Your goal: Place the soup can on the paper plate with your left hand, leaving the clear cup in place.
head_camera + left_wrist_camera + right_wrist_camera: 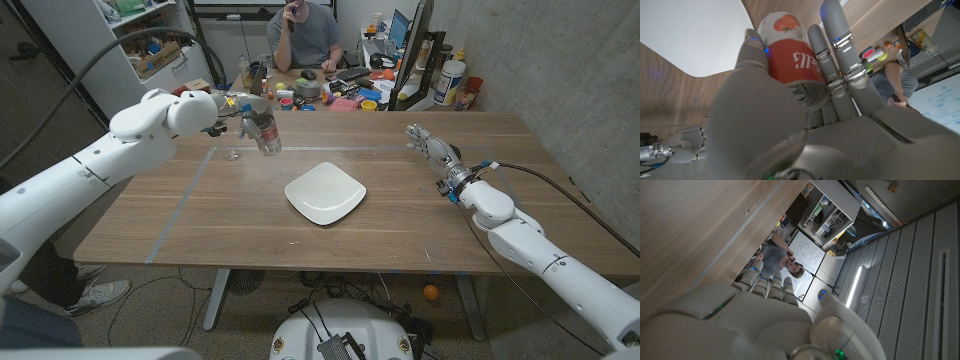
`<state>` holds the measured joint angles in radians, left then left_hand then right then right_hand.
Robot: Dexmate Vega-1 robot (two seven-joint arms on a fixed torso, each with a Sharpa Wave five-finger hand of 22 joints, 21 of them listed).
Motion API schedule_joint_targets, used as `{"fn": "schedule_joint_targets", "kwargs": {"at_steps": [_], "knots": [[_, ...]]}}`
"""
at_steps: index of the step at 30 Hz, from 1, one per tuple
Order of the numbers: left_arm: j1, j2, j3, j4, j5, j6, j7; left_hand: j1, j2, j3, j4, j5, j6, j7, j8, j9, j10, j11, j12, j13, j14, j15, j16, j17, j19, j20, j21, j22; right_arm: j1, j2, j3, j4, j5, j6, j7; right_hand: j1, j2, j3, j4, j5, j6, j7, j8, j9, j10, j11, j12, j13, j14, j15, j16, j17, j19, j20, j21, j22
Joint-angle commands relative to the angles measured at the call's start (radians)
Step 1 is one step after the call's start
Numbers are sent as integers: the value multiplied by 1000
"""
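Closest to the camera, the left robot hand [790, 100] wraps its grey fingers [837, 37] around the soup can [790, 55], with the thumb on one side and the long fingers on the other. Its red and white label with a tomato picture shows between them. From the head view, the soup can [265, 133] hangs tilted in the left robot hand [238, 112], lifted above the bench [420, 215] toward its far left part. A white paper plate [325, 193], square with rounded corners, lies near the middle of the bench, nearer the robot and to the right of the can, well apart from it. Just beside the raised can, a small clear cup [232, 155] stands on the bench; it is too small to tell more about it.

By my reading, the can has been picked up and the carry to the plate is the step in hand. Next, the arm would need to swing the can over the plate, bring it upright, lower it onto the plate's flat centre, and only then loosen its hold, steering away from the cup.

Across the bench on the right, the right robot hand [432, 148] waits over the wood with fingers extended, holding nothing.

Behind the bench a seated person [305, 35] sits at a cluttered desk.
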<state>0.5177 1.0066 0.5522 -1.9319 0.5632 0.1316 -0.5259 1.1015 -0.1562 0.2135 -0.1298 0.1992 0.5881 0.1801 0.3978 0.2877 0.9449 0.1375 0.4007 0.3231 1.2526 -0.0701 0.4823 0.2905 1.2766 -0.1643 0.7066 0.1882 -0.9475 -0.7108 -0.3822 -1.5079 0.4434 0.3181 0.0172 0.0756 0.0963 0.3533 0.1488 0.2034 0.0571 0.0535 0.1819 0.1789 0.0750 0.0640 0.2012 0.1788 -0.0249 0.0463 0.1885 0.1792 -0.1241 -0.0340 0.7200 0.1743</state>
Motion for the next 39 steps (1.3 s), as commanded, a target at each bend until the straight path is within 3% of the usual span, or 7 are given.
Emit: {"fn": "schedule_joint_targets", "kwargs": {"at_steps": [1,24,39], "knots": [[-88,-86,90,42,19,-96,-47,253,260,4,7,-2,488,-26,-4,4,297,-226,4,4,151,-153,5,3,-30,-28,7,4,-19,-15,14,-6,-3,9,-7,-4,49,2,-6,3,-5,6,8,5,8,-1,5,4,-1,0,0,2,-2,-16,-5,6],[-125,-162,143,33,17,-195,-109,251,257,5,9,-1,491,-29,-9,5,299,-227,1,12,148,-153,10,6,-36,-27,18,4,-28,-18,26,2,-2,31,-4,-4,49,2,-6,3,-6,6,8,5,7,-2,4,4,0,0,0,2,0,-16,-9,6],[-111,-169,152,22,43,-225,-114,248,256,5,11,-1,495,-32,-13,4,301,-230,-2,14,149,-153,13,9,-39,-27,26,3,-25,-14,25,17,-1,41,4,-4,48,1,-6,3,-6,7,8,5,7,-2,4,4,0,1,-1,2,1,-15,-11,6]]}}
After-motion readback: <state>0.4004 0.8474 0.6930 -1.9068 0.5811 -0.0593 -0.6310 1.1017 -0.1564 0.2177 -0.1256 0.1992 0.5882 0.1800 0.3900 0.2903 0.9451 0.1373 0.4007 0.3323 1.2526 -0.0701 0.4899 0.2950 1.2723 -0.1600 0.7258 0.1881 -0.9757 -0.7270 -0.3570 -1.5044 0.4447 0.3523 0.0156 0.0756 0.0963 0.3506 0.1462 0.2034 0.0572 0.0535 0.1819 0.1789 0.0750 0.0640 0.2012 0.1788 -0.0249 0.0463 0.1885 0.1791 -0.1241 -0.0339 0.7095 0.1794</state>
